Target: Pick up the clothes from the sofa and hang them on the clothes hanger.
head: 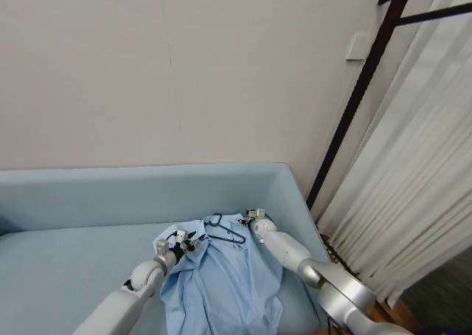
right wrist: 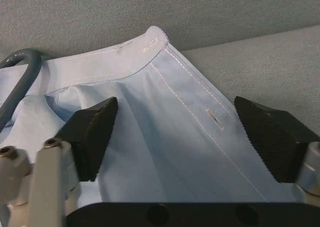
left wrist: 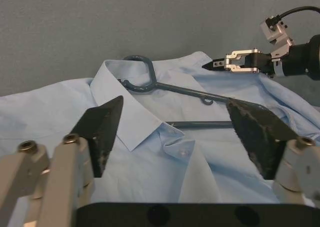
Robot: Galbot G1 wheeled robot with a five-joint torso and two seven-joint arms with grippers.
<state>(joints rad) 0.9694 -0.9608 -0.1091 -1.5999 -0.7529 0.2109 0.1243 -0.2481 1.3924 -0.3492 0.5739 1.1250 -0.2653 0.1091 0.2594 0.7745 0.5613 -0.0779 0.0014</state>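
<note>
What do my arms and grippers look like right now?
The left arm and right arm are smooth, rounded silver-white shells. The left gripper and right gripper have silver linkage fingers with dark, wedge-shaped pads. A black cable runs to a grey box on the right wrist.

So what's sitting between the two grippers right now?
A dark hanger, lying on the blue shirt, between the left gripper and right gripper, per the head view.

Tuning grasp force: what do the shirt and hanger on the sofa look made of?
Shirt: thin woven fabric, possibly a cotton blend, matte light blue; it lies in soft creases, with stitched seams at the collar. Hanger: slim rod, plastic or coated metal, smooth dark blue-grey with a slight sheen; can't tell which.
</note>
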